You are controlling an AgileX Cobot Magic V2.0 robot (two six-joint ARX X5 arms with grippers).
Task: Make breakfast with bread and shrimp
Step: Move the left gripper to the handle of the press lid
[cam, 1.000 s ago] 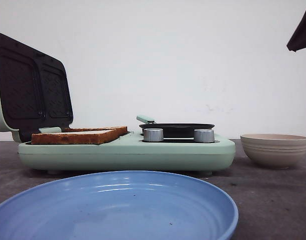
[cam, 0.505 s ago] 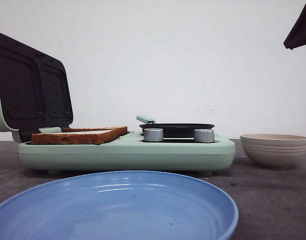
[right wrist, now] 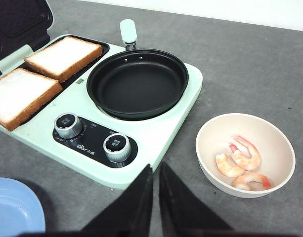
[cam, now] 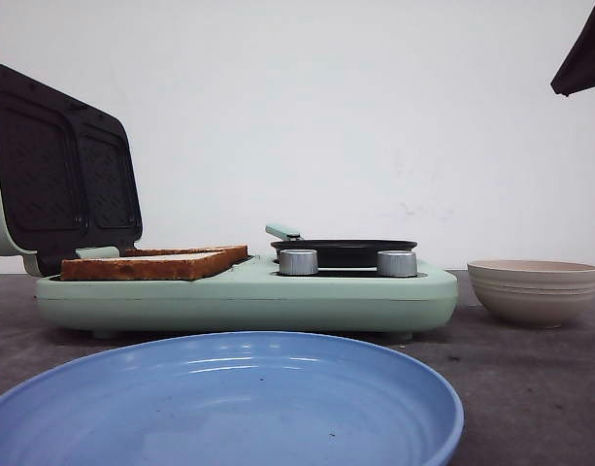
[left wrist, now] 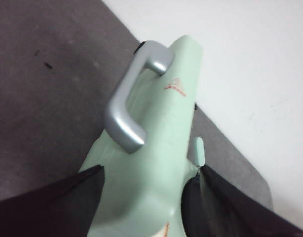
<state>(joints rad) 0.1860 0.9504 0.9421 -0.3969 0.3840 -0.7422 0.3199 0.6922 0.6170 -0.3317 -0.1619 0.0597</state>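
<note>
Bread [right wrist: 40, 79]: 2 slices; shrimp [right wrist: 240, 163]: 3.

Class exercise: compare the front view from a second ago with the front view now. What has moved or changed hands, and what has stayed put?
Only the dark arm part at the upper right shifted slightly leftward. Nothing was picked up or released. The bread, black pan, beige bowl, blue plate and open lid stayed as they were.

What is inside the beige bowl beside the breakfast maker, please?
Three shrimp lie in the bowl; the front view shows only its outer wall, so they are hidden there.
</note>
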